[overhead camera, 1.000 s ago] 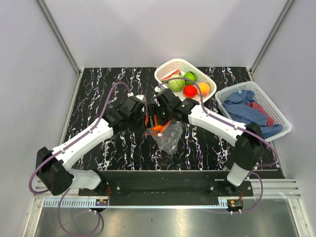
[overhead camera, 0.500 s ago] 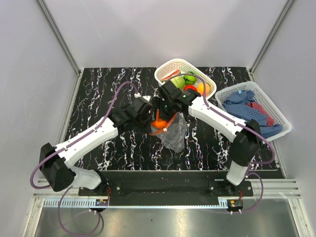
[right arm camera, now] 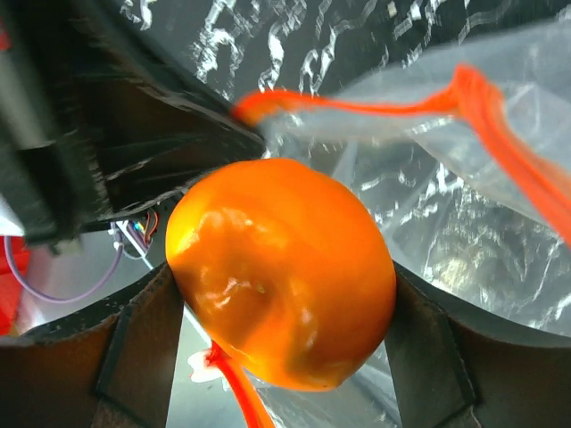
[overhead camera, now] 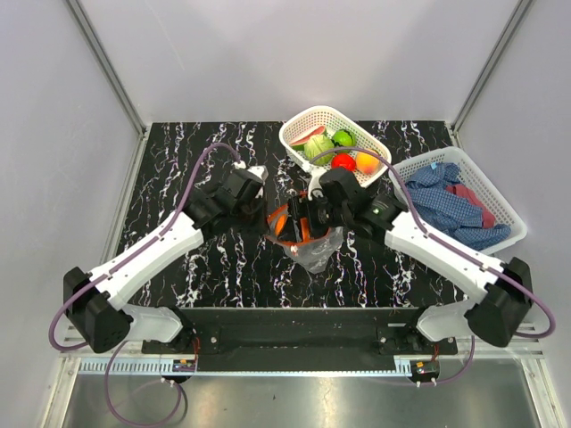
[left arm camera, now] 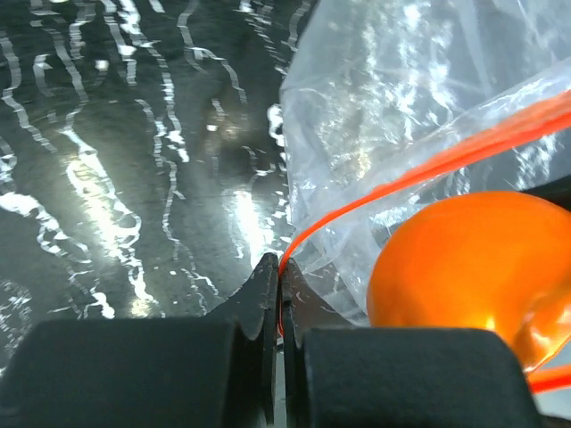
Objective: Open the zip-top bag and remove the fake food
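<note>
nearly done, i'd judge: left gripper (left arm camera: 278,299) pinches the zip strip (left arm camera: 428,169) of the open zip-top bag (left arm camera: 401,98) mid-table, right gripper (right arm camera: 281,357) clasps an orange ball (right arm camera: 277,250) at its mouth, other fake food (overhead camera: 318,148) already in the white basket (overhead camera: 308,119).

Bright, even overhead light. Glare streaks the glossy bench (left arm camera: 98,169) at nine o'clock; the near orange ball (right arm camera: 281,272) looks soft.
</note>
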`<action>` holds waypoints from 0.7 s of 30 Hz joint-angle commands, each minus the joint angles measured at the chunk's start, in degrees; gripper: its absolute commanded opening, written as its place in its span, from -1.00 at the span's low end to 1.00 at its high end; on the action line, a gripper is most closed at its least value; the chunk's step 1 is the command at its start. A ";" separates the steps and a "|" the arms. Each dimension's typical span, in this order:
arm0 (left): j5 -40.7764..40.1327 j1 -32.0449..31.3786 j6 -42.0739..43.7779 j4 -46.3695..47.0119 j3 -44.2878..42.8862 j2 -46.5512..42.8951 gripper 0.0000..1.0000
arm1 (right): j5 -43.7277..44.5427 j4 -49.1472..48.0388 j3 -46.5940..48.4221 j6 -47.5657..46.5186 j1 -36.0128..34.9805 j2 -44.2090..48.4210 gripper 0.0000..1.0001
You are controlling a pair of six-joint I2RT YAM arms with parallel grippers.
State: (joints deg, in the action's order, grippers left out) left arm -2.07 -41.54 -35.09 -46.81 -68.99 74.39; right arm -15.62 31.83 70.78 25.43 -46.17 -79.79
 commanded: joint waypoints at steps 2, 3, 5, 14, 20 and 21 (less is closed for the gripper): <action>6.63 0.32 1.96 2.41 -0.53 -0.74 -1.00 | 1.02 -16.34 -3.64 -4.95 -0.23 5.35 -0.83; 8.72 0.32 1.70 3.03 0.25 -1.09 -1.00 | 1.11 -17.67 -3.29 -4.60 -0.23 4.91 -0.83; 10.93 0.32 0.56 5.05 1.13 -1.61 -1.00 | 1.20 -21.18 -2.06 -2.24 -0.15 2.63 -0.83; 12.88 0.41 -3.05 7.70 6.32 -5.22 -1.00 | -9.06 -44.55 -1.35 21.91 3.27 -3.35 -0.83; 9.89 2.24 -4.10 6.47 6.42 -8.11 -1.00 | -20.67 -64.96 -2.32 39.69 4.42 -6.61 -0.85; 9.89 2.86 -4.28 6.46 6.33 -8.47 -1.00 | -21.81 -64.62 -1.88 39.96 4.42 -6.78 -0.85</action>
State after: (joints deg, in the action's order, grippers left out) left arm 4.54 -38.98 -40.42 -42.26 -62.50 67.44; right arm -26.83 -10.02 66.94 53.10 -40.40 -86.17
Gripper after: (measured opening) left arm 0.012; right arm 0.809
